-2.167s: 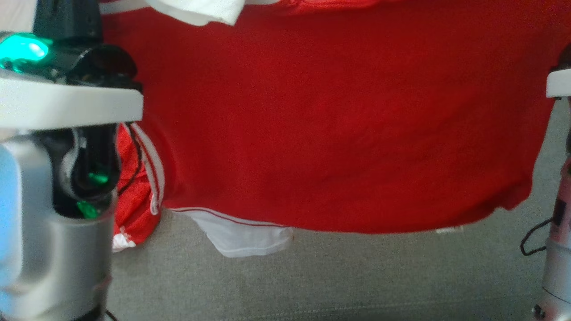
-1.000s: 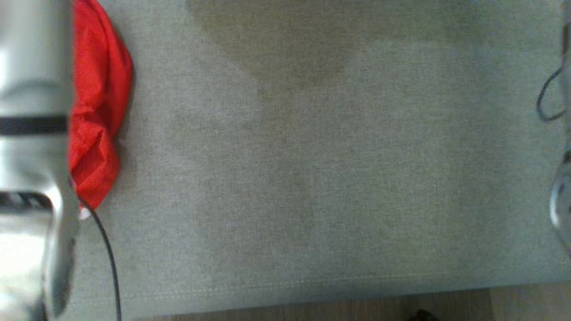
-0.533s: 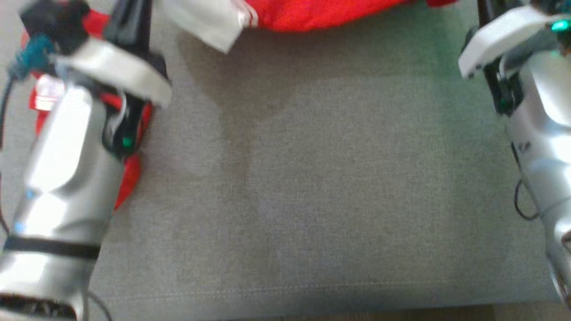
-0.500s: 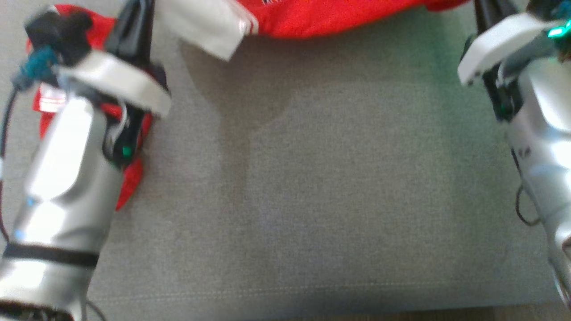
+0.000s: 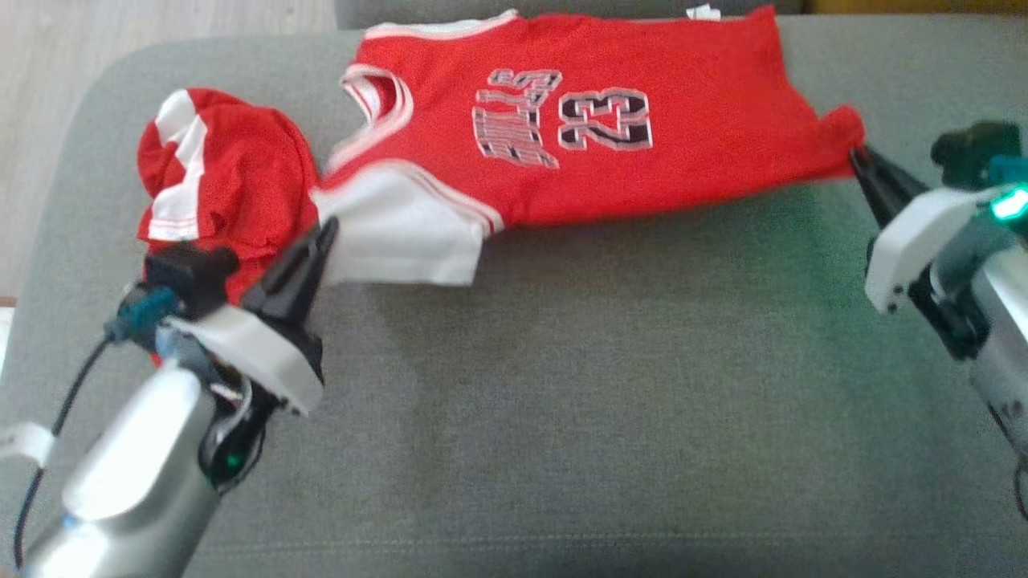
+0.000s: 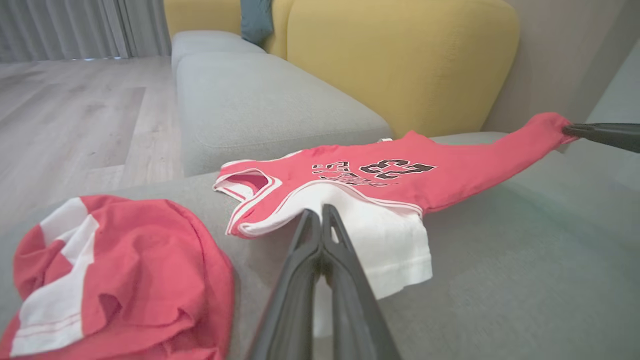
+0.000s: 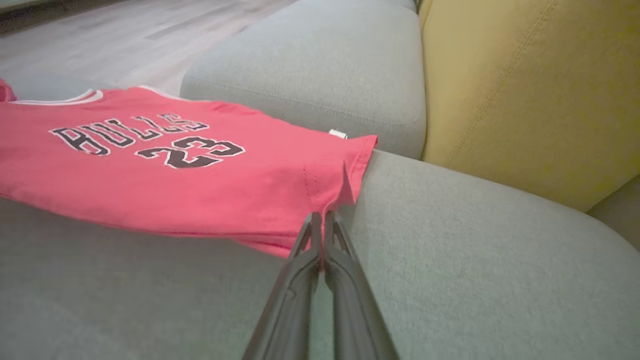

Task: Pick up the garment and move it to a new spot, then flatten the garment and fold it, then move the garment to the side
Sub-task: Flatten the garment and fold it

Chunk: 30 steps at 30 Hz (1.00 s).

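Observation:
The garment is a red jersey with a white sleeve and the number 23. It is stretched sideways across the far part of the grey sofa cushion. My left gripper is shut on the white sleeve at the jersey's left end. At its right end my right gripper is shut on the red hem corner. The near edge of the jersey hangs slightly above the cushion, with a shadow under it. In the left wrist view the right gripper pinches the far corner.
A second red and white garment lies crumpled on the cushion's left side, just beyond my left wrist. A yellow backrest and another grey cushion stand behind. Wooden floor lies past the cushion's left edge.
The head camera has swung, so the whole picture has shifted. The jersey, earlier held up close to the camera, now stretches low over the cushion, with both grippers still shut on it.

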Tool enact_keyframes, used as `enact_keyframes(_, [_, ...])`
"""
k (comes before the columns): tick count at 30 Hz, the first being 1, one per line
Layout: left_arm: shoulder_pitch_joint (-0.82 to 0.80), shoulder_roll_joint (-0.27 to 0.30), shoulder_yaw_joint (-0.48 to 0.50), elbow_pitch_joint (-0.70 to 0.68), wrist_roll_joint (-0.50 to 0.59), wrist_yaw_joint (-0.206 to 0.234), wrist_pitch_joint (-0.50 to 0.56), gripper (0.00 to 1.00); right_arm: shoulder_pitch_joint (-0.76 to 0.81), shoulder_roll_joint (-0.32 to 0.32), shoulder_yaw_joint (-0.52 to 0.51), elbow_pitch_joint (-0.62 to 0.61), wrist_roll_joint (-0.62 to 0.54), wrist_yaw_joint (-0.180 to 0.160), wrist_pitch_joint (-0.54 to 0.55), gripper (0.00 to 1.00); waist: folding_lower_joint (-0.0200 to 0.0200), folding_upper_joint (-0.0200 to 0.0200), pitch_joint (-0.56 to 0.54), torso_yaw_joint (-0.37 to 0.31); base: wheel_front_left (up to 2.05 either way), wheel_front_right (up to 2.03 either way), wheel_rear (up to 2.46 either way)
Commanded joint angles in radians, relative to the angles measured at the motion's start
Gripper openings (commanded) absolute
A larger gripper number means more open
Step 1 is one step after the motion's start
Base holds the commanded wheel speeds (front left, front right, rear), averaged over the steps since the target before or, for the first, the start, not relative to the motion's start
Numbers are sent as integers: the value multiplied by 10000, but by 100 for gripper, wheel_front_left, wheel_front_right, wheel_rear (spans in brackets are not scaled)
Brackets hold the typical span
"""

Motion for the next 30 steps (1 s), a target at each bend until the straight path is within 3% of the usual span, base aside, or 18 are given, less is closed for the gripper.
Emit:
enact_keyframes(1, [-179, 500, 320, -439, -103, 10, 43, 0, 182, -337, 171, -345, 149, 71, 59, 0, 0, 0, -178, 50, 0, 0, 0])
enact_keyframes(17, [2051, 1584, -362, -2749, -1189, 25, 1711, 0, 1845, -1983, 1082, -1418, 1470, 71, 2092, 0, 0, 0, -1008, 119, 0, 0, 0])
enact_keyframes(30, [3156, 2442, -673, -4359, -1677, 204, 2823, 0, 3016, -2956, 881, -2512, 2396, 71, 4428, 0, 0, 0, -1305, 17, 0, 0, 0])
